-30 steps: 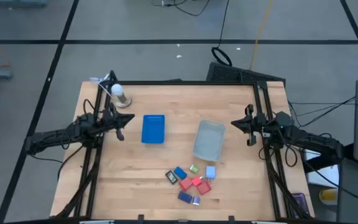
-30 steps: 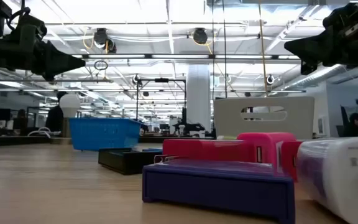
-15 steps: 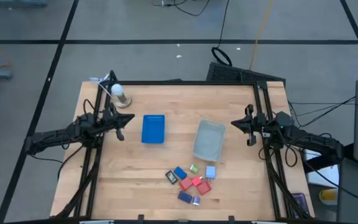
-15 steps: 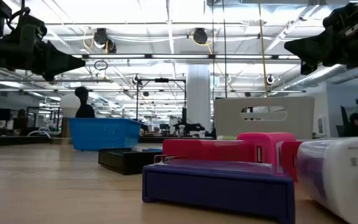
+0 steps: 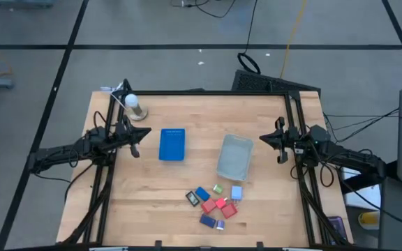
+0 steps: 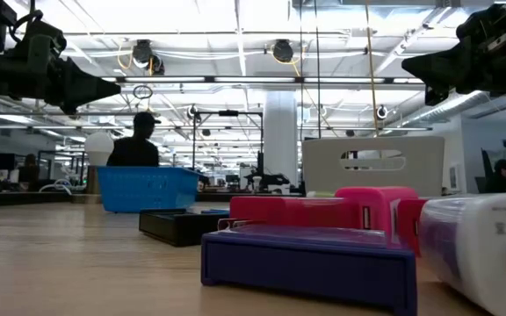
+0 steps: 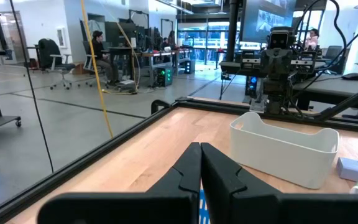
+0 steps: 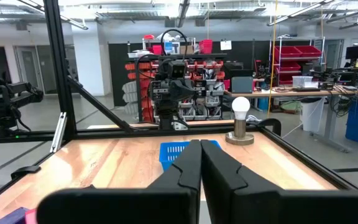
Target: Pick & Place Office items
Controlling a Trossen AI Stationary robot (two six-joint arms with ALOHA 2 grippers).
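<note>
The office items point(image 5: 213, 202) are several tiny blocks in red, blue, pale blue, green and dark colours, lying in a cluster on the table near its front edge; red and purple ones point(image 6: 323, 233) fill the low view. My left gripper point(image 5: 139, 141) is shut and empty, held above the table's left side beside the blue tray point(image 5: 172, 144). My right gripper point(image 5: 262, 139) is shut and empty above the right side, beside the clear grey bin point(image 5: 234, 157). The shut fingertips show in the left wrist view point(image 7: 200, 148) and the right wrist view point(image 8: 199, 145).
A white light bulb on a stand point(image 5: 134, 106) is at the far left corner. A black frame point(image 5: 201, 93) runs around the table. A person point(image 6: 137, 142) shows in the room behind the table.
Both arms have kept still. In the low view a person in the room behind has walked from beside the light bulb toward the right, now behind the blue tray.
</note>
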